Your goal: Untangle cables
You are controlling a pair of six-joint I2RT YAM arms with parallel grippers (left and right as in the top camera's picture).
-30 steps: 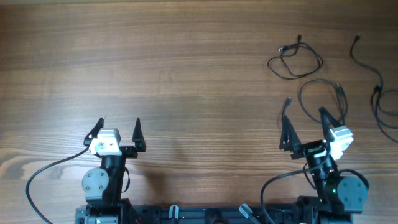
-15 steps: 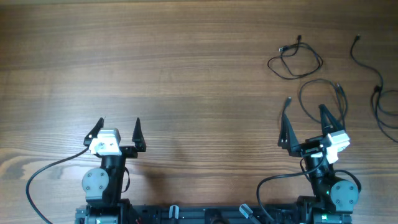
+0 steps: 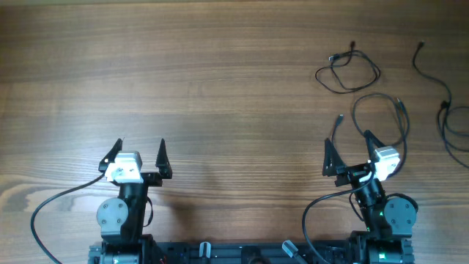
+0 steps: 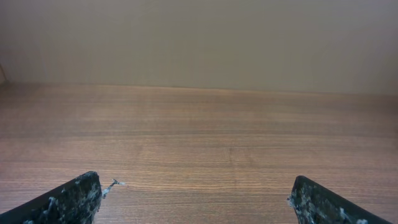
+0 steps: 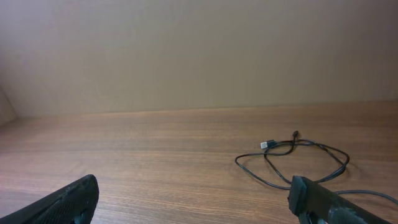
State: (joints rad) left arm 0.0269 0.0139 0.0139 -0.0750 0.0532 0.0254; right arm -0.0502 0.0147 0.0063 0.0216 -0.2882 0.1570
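Wood-grain counter (image 3: 220, 73) is filling the overhead view, a beige wall (image 4: 199, 37) standing behind it in the wrist views. At 7 o'clock the left hand (image 3: 141, 147) is gaping fully, holding nothing; at 5 o'clock the right hand (image 3: 346, 141) is doing likewise. Just beyond it, toward 2 o'clock, the cables (image 3: 377, 95) are lying in loose loops, the rightmost being cut off by the frame edge, their plugs too small to read.

The table (image 3: 220, 73) was warm brown wood with fine darker grain lines, beneath a plain beige wall (image 4: 199, 37). The cables (image 3: 378, 71) near its far right corner were black. The left gripper (image 3: 141, 143) and right gripper (image 3: 347, 139) had black fingers (image 4: 74, 199) flecked with white, and white housings.
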